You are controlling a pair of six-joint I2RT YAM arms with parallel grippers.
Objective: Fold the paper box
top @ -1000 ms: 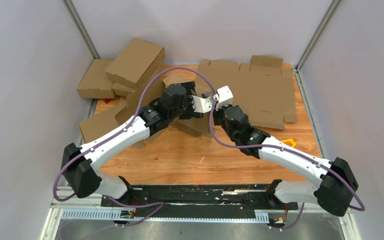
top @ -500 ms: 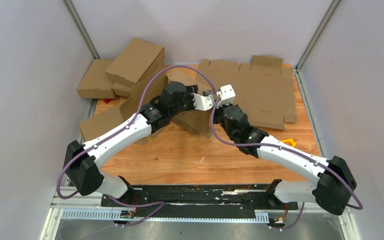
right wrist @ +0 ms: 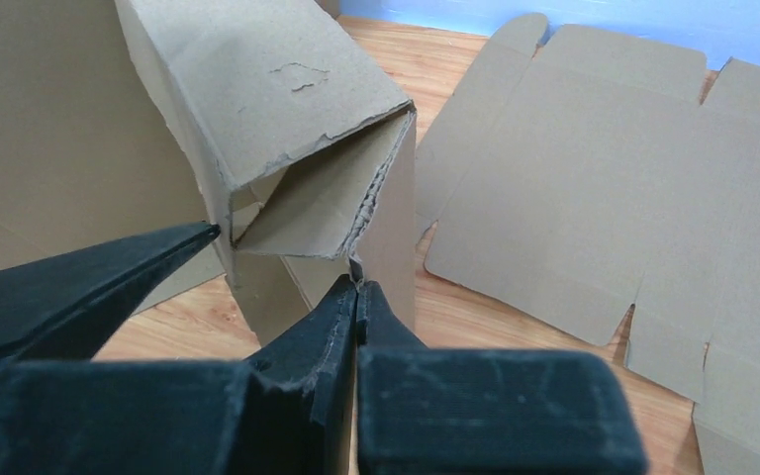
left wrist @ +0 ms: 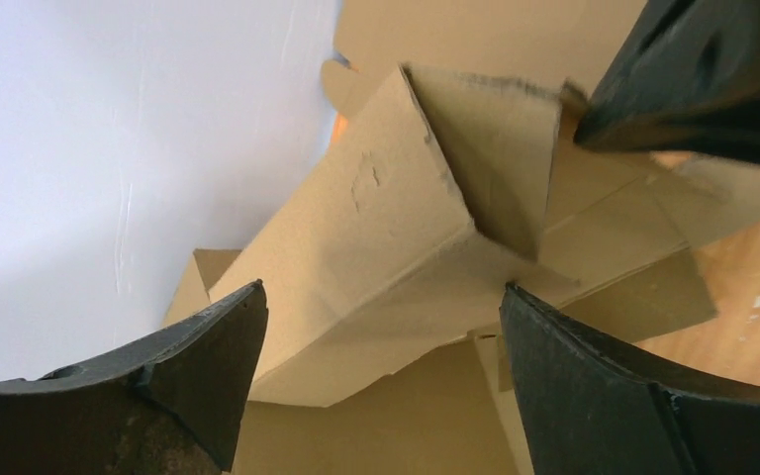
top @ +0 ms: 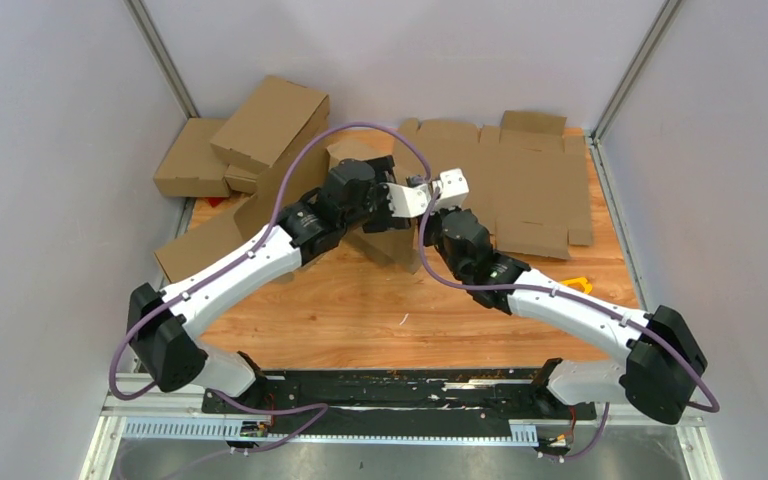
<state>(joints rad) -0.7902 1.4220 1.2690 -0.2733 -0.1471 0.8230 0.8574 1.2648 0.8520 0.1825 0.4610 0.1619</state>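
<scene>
— Where is the paper box sitting for you?
— The paper box [right wrist: 257,89] is half raised, straight ahead of my right gripper [right wrist: 356,289]. Those fingers are pressed together, and their tip touches the ragged edge of an upright wall. I can't tell whether any cardboard is nipped between them.
— And the left?
— My left gripper [left wrist: 381,297] is spread wide and holds nothing. Its camera shows the box [left wrist: 386,228] beyond and between the two fingers [left wrist: 198,366], a folded corner pointing back at me. The right gripper [left wrist: 604,114] shows past the right-hand finger.
— Does the top view add anything?
— Not on the box [top: 392,245], because the arms meet over it and cover most of it. It does show folded boxes [top: 265,120] piled at the back left, which neither wrist view catches. The right wrist shows flat cardboard blanks [right wrist: 594,178] on the wooden table [top: 360,320], right of my closed fingers and apart from the box.
</scene>
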